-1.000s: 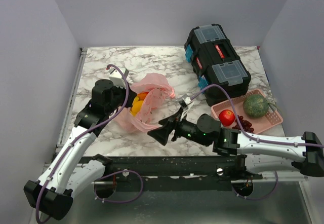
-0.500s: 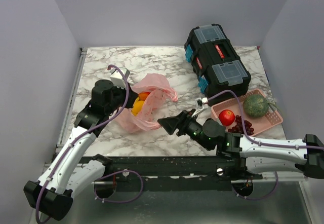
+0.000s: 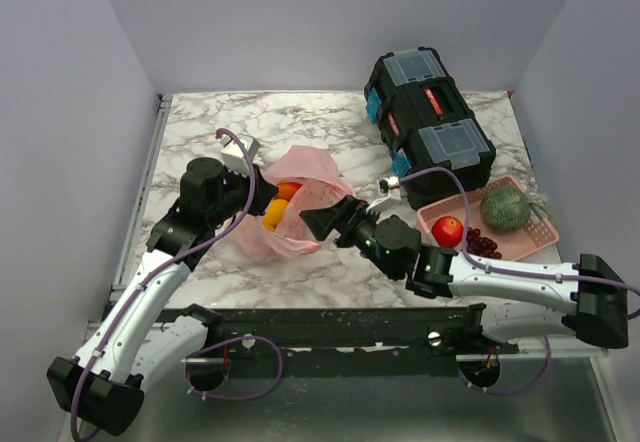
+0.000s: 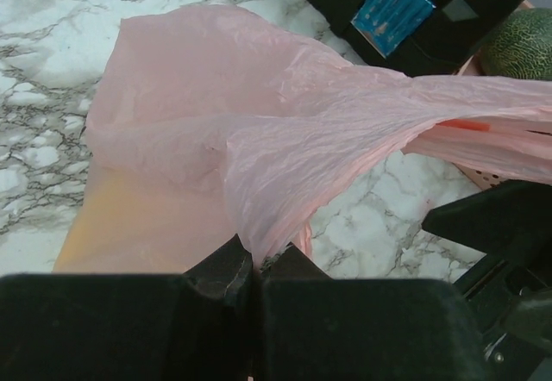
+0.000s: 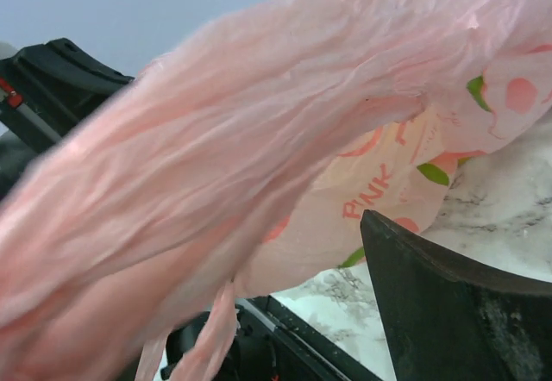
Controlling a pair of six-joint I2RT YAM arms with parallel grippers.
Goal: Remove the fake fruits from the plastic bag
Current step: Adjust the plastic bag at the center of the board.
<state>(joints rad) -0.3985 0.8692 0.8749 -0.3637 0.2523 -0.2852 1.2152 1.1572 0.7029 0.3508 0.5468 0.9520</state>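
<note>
Left wrist view shows the left jaws clamped on the plastic bag point(image 4: 259, 131), fake fruits point(image 3: 277, 206) still inside, while the right jaws stand wide at its opening, probably to grip the bag's edge next.

The left gripper point(image 3: 257, 194) met the plastic bag point(image 3: 312, 165) holding fake fruits point(image 3: 274, 212), the right gripper point(image 3: 320, 224) against its near side.

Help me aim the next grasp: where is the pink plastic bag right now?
In the top view the plastic bag lies left of centre on the marble table, pinched by the left gripper, with the right gripper at its right edge.
</note>
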